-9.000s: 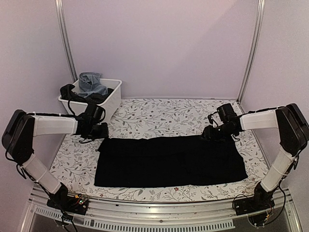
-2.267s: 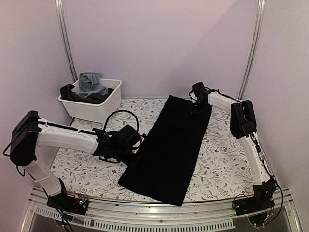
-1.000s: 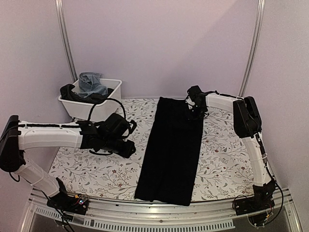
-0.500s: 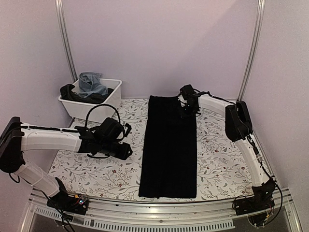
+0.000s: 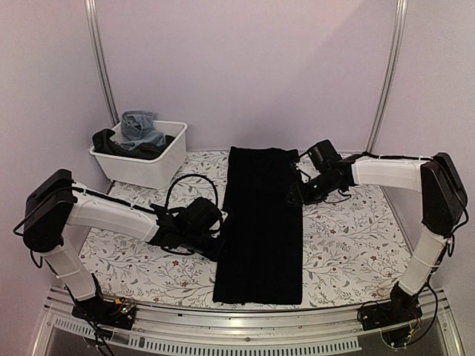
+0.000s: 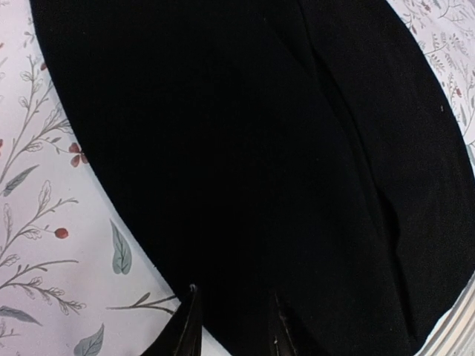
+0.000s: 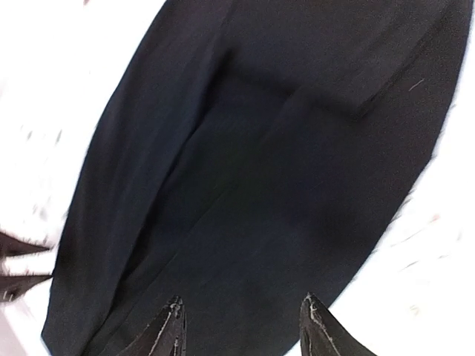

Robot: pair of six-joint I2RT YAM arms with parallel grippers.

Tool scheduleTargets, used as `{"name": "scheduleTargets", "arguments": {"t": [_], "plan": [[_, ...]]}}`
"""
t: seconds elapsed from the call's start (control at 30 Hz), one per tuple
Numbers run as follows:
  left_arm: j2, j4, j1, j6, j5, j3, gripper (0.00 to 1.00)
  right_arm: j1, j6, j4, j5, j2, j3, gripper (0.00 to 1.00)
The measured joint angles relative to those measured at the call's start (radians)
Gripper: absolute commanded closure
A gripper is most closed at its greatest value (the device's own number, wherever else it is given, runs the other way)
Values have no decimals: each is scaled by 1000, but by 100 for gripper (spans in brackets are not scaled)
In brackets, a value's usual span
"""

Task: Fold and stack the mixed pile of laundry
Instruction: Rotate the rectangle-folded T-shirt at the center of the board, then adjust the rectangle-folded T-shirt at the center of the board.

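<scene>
A large black cloth (image 5: 261, 222) lies flat as a long strip running from the table's far edge to its near edge. It fills most of both wrist views (image 6: 245, 148) (image 7: 245, 170). My left gripper (image 5: 217, 241) sits at the strip's left edge, low over it, its fingers (image 6: 189, 322) a narrow gap apart with nothing between them. My right gripper (image 5: 295, 196) hovers at the strip's right edge, nearer the far end, open wide and empty (image 7: 243, 322). The other laundry, light blue jeans (image 5: 141, 127) and dark clothes (image 5: 111, 142), stays heaped in the bin.
The white plastic bin (image 5: 145, 165) stands at the table's far left corner. The floral table cover (image 5: 349, 245) shows bare on both sides of the strip. Metal frame posts (image 5: 386, 81) rise at the back corners.
The right gripper has opened, left the cloth's far end and drawn back to the strip's right edge. The left arm has swung right to the strip's left edge.
</scene>
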State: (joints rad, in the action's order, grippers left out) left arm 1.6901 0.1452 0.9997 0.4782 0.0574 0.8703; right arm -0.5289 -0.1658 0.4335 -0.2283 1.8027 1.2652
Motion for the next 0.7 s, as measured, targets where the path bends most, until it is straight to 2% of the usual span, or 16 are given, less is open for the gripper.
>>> {"name": "scheduleTargets", "arguments": {"t": [0.17,0.3,0.7], "plan": [[20,-5,5,-7,-2,11,69,-146,-74,-71,-95,-68,-224,51],[44,-10,17,-14,-2,26,69,-235,-113,-92,-131,-68,-309,55],[66,46,34,-14,40,25,69,-254,-134,-153,-106,-106,-415,58]]}}
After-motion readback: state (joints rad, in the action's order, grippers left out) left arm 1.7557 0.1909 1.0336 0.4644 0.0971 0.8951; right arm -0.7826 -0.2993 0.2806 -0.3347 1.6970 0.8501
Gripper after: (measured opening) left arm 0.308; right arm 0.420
